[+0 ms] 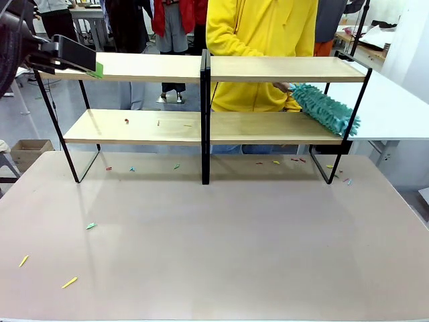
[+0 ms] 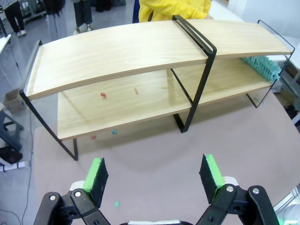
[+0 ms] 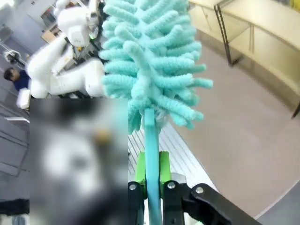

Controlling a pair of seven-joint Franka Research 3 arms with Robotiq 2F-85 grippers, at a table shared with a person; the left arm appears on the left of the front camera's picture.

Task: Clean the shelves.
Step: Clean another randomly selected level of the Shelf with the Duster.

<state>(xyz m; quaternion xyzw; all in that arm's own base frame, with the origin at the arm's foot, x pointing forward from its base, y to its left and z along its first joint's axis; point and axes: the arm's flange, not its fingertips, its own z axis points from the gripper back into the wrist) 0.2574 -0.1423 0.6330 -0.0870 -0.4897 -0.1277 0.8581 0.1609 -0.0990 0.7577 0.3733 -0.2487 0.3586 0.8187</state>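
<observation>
The shelves (image 1: 161, 67) stand across the far half of the table, four light wooden boards on two levels in two black frames; they also appear as shelves (image 2: 122, 51) and shelves (image 3: 262, 23). Small coloured scraps (image 1: 126, 121) lie on the lower left board. A teal fluffy duster (image 1: 325, 107) rests on the lower right board's right end, with a hand of the person in yellow (image 1: 284, 87) at its handle. My left gripper (image 1: 97, 69) hovers open by the top left board's left end, and its wrist view shows the left gripper (image 2: 154, 171) empty. My right gripper (image 3: 152, 164) is shut on the handle of a teal duster (image 3: 150, 61).
Loose scraps (image 1: 91, 226) are scattered on the pinkish table (image 1: 234, 255), several under the shelves and a few near the front left. A white table (image 1: 395, 107) stands behind at the right. More people stand farther back.
</observation>
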